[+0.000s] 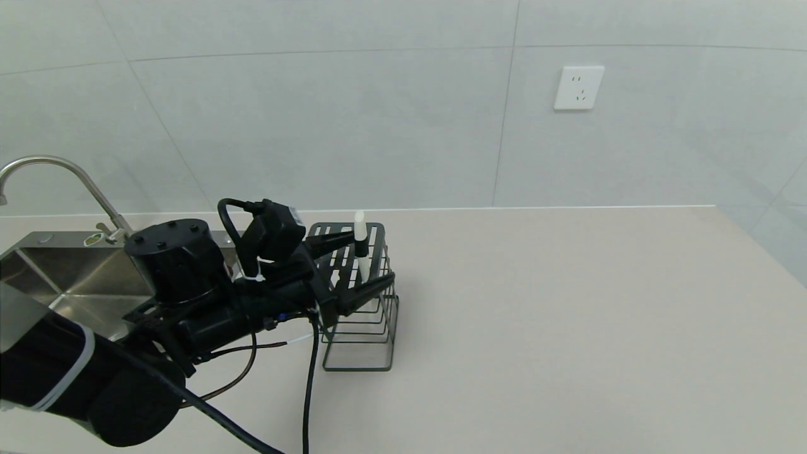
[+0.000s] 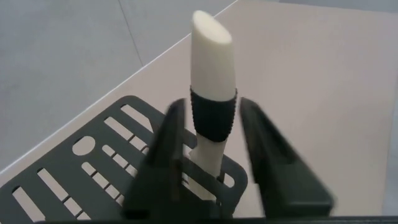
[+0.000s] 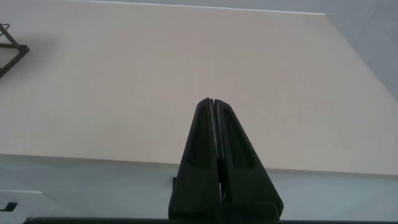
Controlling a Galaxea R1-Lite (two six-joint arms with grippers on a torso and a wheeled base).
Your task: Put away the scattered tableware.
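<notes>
Black wire rack (image 1: 357, 367) stands on the bench (image 1: 567, 315), just beside the sink (image 1: 69, 277). Its top plate is slotted.

One utensil (image 1: 360, 227) stands in the rack through a slot near the plate's right edge. It is close to upright, leaning slightly. The handle is white with a black ribbed band partway down. The working end is down inside the rack and hidden.

Left gripper (image 1: 372, 257) is over the rack top, spread. One finger sits each side of the handle at band height. In the left wrist view the gripper (image 2: 212, 106) brackets the utensil (image 2: 211, 50). There is a clear gap on one side. The other finger sits close against the band, and I cannot tell if it touches. The rack (image 2: 93, 162) plate is below the fingers (image 2: 273, 168).

Right gripper (image 3: 213, 106) is pressed together, holding nothing. It is above the near edge of the bench (image 3: 186, 62), well apart from the rack. A corner of the rack base (image 3: 12, 50) shows at the far side of that view.

Faucet (image 1: 57, 167) arches over the sink. An outlet (image 1: 579, 87) is on the tiled wall behind the bench.
</notes>
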